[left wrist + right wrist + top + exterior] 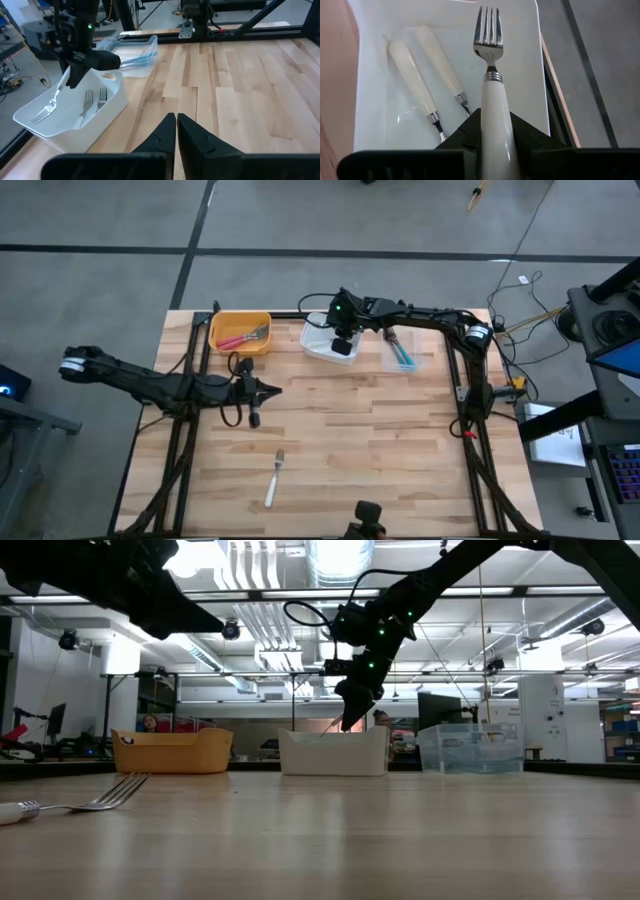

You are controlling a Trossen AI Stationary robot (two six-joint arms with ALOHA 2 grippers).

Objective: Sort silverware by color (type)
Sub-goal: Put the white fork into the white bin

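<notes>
Right gripper (492,142): I clamp the white-handled metal fork (491,95) over the white plastic bin (370,100), matching colours.
Left gripper (176,131): shut, waiting mid-table.

A grey concrete floor (100,280) crossed by dark seam lines surrounds the light butcher-block table (380,440). Cables (520,290) trail over the floor near a blue-lit monitor (615,340). Overhead, white ducts (335,560) and bright ceiling lights (200,555) hang above distant workbenches.
</notes>
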